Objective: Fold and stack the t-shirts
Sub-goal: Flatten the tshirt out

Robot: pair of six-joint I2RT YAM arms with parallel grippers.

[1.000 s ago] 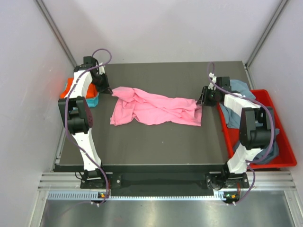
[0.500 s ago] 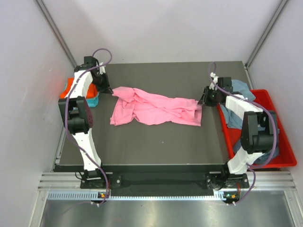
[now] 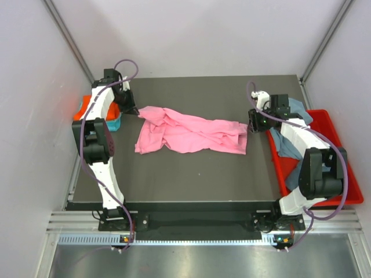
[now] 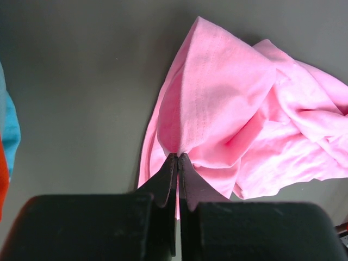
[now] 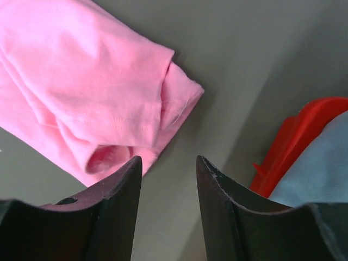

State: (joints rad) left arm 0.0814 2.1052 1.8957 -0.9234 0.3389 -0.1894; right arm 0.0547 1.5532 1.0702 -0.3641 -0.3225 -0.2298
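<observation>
A large pink t-shirt (image 3: pixel 191 136) lies crumpled across the middle of the dark table. My left gripper (image 3: pixel 134 112) is shut on its far left corner; in the left wrist view the cloth (image 4: pixel 228 103) bunches up from the closed tips (image 4: pixel 178 155). At the shirt's right edge my right gripper (image 3: pixel 253 124) is open. The right wrist view shows its fingers (image 5: pixel 168 159) over bare table, with the folded pink corner (image 5: pixel 92 92) just ahead and to the left, not between them.
Orange (image 3: pixel 86 106) and teal (image 3: pixel 114 123) t-shirts lie stacked at the table's left edge behind the left arm. A red bin (image 3: pixel 343 174) at the right edge holds grey-blue (image 3: pixel 294 109) and darker shirts. The bin's corner (image 5: pixel 288 144) is close to my right fingers.
The right gripper's jaws have spread wider and its wrist has shifted slightly back and right. The left gripper and the pink shirt have not moved.
</observation>
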